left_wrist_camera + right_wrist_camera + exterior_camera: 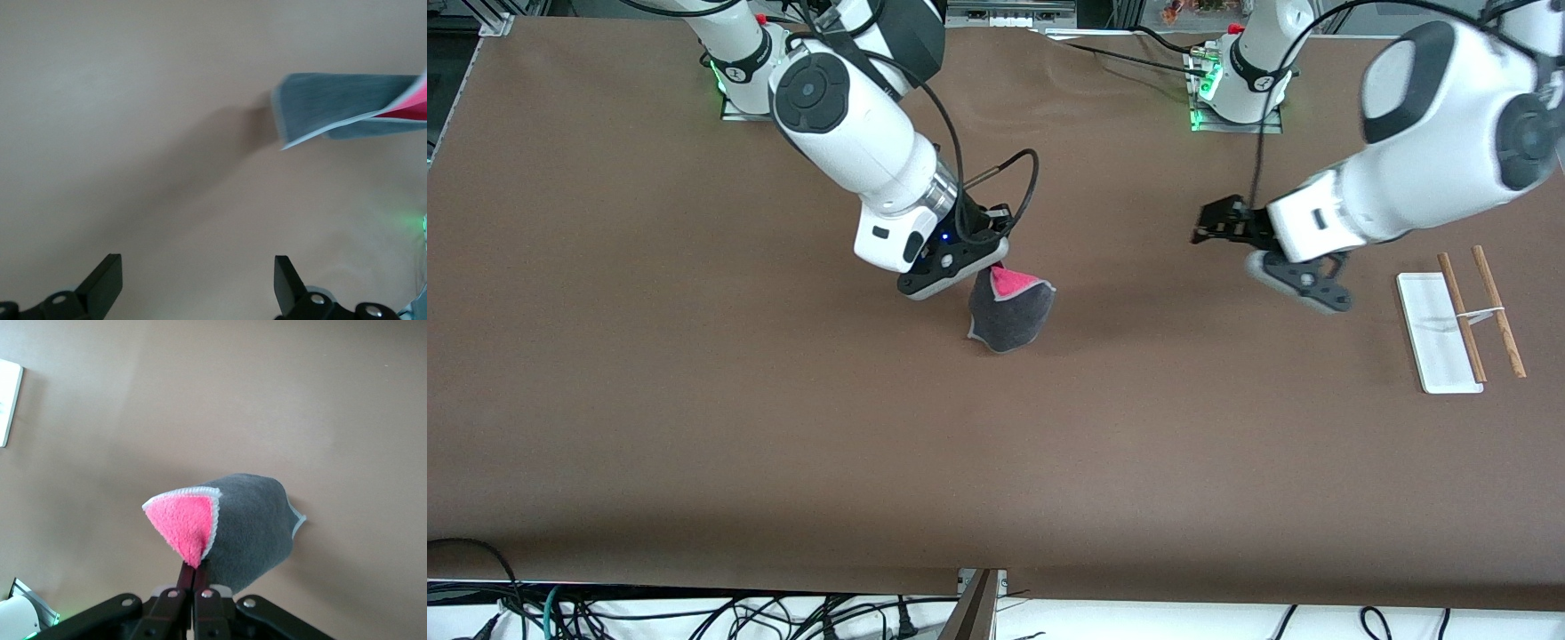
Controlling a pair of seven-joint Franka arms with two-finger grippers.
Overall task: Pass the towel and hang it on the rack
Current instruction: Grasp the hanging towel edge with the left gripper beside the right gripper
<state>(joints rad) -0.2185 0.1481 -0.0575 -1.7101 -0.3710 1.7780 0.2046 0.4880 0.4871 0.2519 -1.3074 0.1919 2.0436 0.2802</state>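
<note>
Towel [1009, 311] grey w/ pink corner up, dangling, pinched by right gripper [996, 264]; left gripper [1209, 224] fingers spread wide, holding nothing

White arms, black cables

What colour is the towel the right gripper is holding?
The towel is dark grey outside, bright pink inside, with pale trim; clearest in the right wrist view.

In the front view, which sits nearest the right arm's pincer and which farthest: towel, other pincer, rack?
1. The towel, pinched in the right pincer.
2. The left pincer, open, above the table's middle.
3. The rack, at the left arm's end.
</note>
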